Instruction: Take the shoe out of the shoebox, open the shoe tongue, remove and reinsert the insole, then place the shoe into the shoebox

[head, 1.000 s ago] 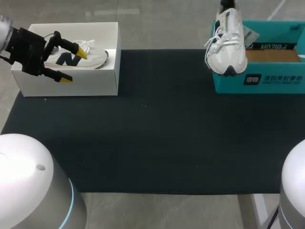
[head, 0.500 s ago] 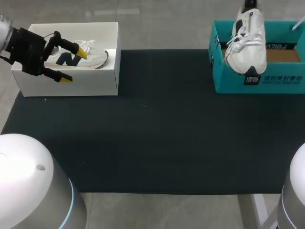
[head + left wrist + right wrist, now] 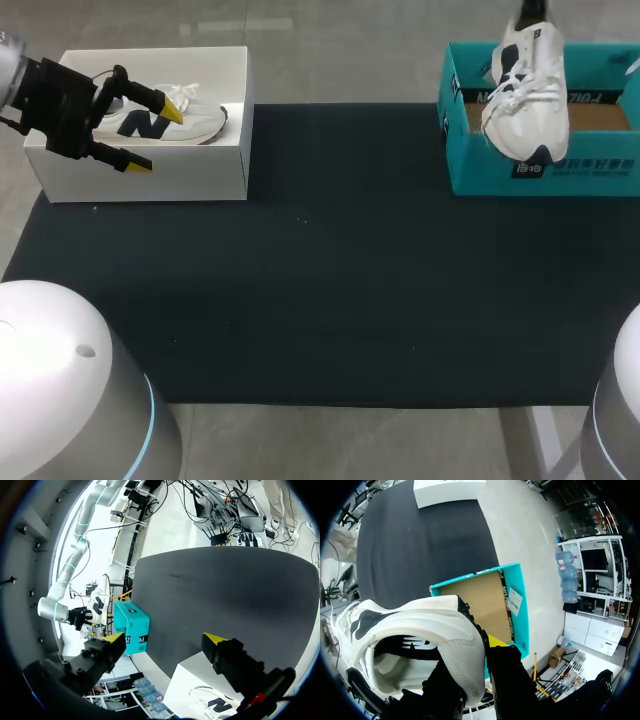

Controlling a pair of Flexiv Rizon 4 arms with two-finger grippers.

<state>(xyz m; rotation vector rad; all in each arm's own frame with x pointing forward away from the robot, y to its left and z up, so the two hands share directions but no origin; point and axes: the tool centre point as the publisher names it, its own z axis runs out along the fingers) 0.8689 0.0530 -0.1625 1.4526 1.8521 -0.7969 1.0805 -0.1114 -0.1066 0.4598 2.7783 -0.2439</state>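
A white sneaker (image 3: 525, 95) with dark trim hangs toe-down over the open teal shoebox (image 3: 480, 170) at the back right. My right gripper (image 3: 474, 652) is shut on its heel collar, one finger inside the shoe and one outside; only the yellow-tipped outer finger (image 3: 497, 641) shows. Under the sneaker lies the teal shoebox's (image 3: 485, 600) brown floor. At the back left, my left gripper (image 3: 155, 135) is open above the white shoebox (image 3: 150, 175), which holds a second white shoe (image 3: 190, 122). In the left wrist view the left gripper (image 3: 165, 638) holds nothing, and the teal shoebox (image 3: 131, 634) stands far ahead.
A black mat (image 3: 320, 260) covers the table between the two boxes. The white shoebox (image 3: 447, 490) stands at the mat's far end in the right wrist view. Both arm bases rise at the near corners.
My right arm has carried the sneaker to the right, from over the teal box's left wall to over its inside. The left arm has not moved.
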